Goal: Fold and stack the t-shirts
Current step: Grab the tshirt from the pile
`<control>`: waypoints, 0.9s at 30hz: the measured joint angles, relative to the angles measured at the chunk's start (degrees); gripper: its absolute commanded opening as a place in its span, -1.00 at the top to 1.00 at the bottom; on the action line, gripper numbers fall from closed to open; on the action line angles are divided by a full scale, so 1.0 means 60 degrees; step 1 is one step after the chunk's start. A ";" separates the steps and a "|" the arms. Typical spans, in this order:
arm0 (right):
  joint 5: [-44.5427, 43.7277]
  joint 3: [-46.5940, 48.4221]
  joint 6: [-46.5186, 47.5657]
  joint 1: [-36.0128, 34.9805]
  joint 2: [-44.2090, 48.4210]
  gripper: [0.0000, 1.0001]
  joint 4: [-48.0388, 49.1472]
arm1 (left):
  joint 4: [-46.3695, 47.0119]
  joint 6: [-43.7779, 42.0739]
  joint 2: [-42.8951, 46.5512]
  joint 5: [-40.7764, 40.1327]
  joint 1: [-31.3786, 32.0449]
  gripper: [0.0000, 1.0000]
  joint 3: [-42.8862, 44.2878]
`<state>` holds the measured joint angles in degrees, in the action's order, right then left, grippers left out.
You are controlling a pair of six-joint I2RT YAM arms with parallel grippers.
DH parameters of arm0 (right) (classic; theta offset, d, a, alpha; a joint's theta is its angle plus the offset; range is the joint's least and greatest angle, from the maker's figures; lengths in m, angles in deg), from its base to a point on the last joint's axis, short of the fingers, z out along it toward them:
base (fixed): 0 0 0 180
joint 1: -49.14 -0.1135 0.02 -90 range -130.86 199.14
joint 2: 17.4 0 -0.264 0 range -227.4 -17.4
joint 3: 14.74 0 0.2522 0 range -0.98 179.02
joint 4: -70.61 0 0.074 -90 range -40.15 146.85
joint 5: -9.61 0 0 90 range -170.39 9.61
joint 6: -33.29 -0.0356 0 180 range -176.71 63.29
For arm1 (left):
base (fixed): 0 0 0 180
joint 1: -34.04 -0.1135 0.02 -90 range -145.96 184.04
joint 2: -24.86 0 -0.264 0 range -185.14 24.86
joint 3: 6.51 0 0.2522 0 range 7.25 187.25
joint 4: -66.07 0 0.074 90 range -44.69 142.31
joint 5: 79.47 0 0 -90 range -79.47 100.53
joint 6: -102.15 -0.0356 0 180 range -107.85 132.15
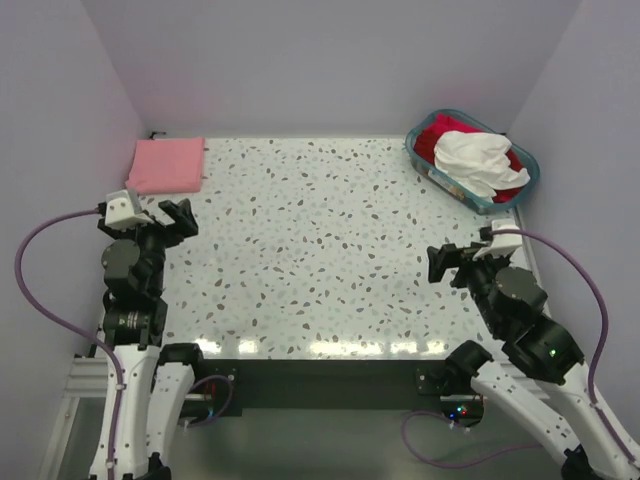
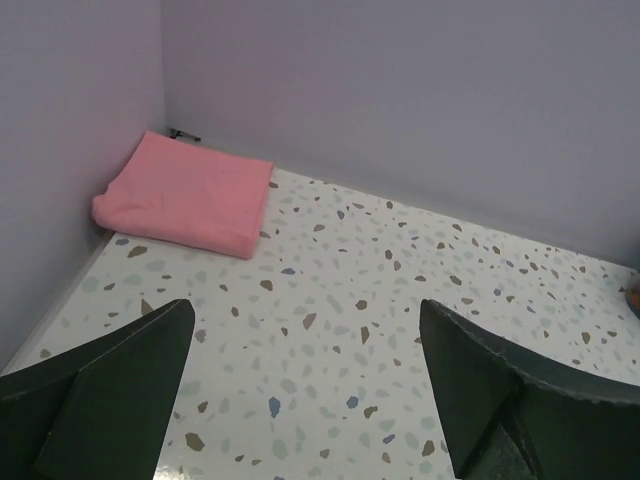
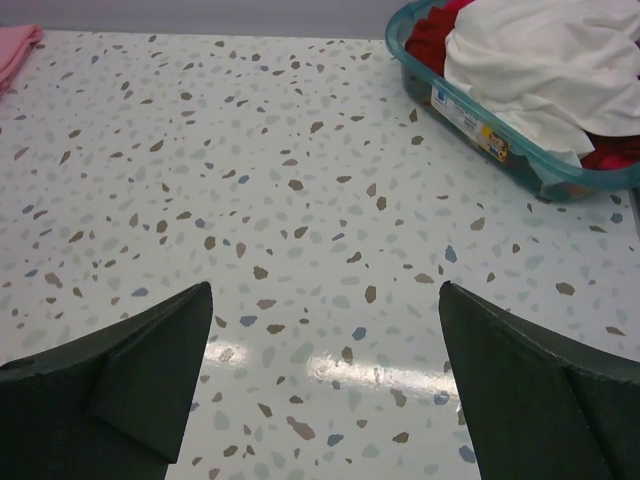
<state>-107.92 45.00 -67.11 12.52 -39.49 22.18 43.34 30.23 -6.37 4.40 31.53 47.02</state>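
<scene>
A folded pink t-shirt [image 1: 166,165] lies flat in the far left corner of the table; the left wrist view shows this pink t-shirt [image 2: 187,194] against the wall. A crumpled white t-shirt [image 1: 478,160] lies on top of red t-shirts [image 1: 432,138] inside a teal basket [image 1: 432,171] at the far right, and the right wrist view shows the white t-shirt [image 3: 545,65] over the red ones [image 3: 420,40]. My left gripper [image 1: 176,221] hovers open near the table's left edge, nothing between its fingers. My right gripper [image 1: 450,262] is open and empty at the right side.
The speckled terrazzo table [image 1: 320,250] is walled in by lilac panels at the back and both sides. The basket [image 3: 470,120] sits tight in the far right corner. A small dark bracket [image 2: 183,134] sits in the far left corner behind the pink shirt.
</scene>
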 measured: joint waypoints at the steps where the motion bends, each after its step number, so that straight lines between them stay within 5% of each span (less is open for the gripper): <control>1: 0.0000 0.0011 0.0033 0.0000 -0.0131 -0.97 0.0076 | -0.0131 -0.0091 0.0211 -0.0047 0.0000 -1.00 0.0004; 7: 0.0157 0.0280 0.0251 0.0004 -0.1898 -0.97 0.0743 | -0.0765 -0.0382 0.0765 -0.0087 0.0095 -1.00 -0.0160; 16: 0.0459 0.3614 0.0656 0.0189 -0.7978 -0.97 0.1854 | -0.1020 -0.0488 0.1129 -0.0087 0.1377 -1.00 -0.1555; 21: 0.0197 0.6801 0.0441 0.1621 -1.1894 -0.97 0.1993 | -0.1067 -0.0488 0.1927 -0.0186 0.2109 -1.00 -0.2229; 27: -0.0583 0.9038 -0.0255 0.3719 -1.4710 -0.97 0.1603 | -0.1056 -0.0495 0.2149 -0.0273 0.2794 -1.00 -0.2273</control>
<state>-111.42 99.22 -68.64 34.83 -127.75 31.79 37.00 27.26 6.53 2.76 48.30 33.38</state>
